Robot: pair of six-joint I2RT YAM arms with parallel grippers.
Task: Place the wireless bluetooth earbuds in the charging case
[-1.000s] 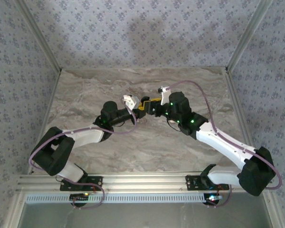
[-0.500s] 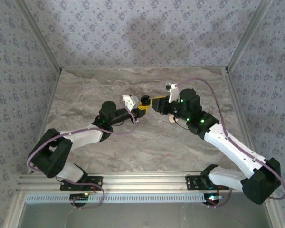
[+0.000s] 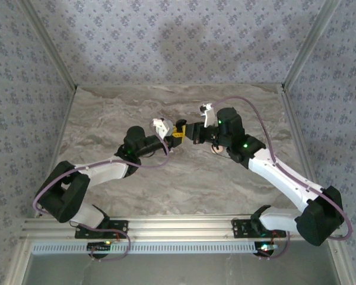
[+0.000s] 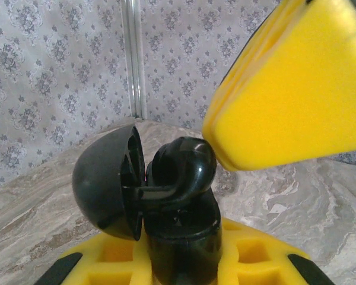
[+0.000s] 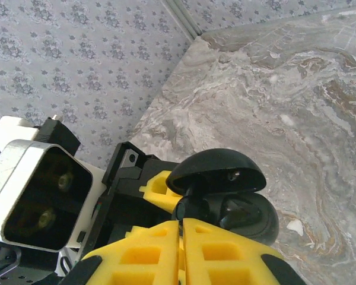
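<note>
My left gripper [image 3: 177, 132] is shut on the black charging case [image 4: 181, 237] and holds it upright above the table, its domed lid [image 4: 104, 178] swung open. One black earbud [image 4: 181, 169] sits at the mouth of the case and sticks out above it. My right gripper [image 5: 181, 222] is nearly shut, its yellow pads close together, and its tip touches that earbud [image 5: 193, 209] from the side. From the left wrist, the right gripper's yellow fingers [image 4: 285, 89] rest against the earbud's top. In the top view the two grippers meet at mid-table, the right gripper [image 3: 193, 129] just right of the case.
The marble table [image 3: 166, 178] is walled by patterned panels at the back and sides. A small pale round object [image 3: 215, 149] lies on the table under my right wrist. The left arm's wrist camera [image 5: 38, 196] is close beside my right fingers.
My right gripper's jaws have gone from half open to nearly shut. The right arm drew back slightly, then came in again to the case. The left arm holds still.
</note>
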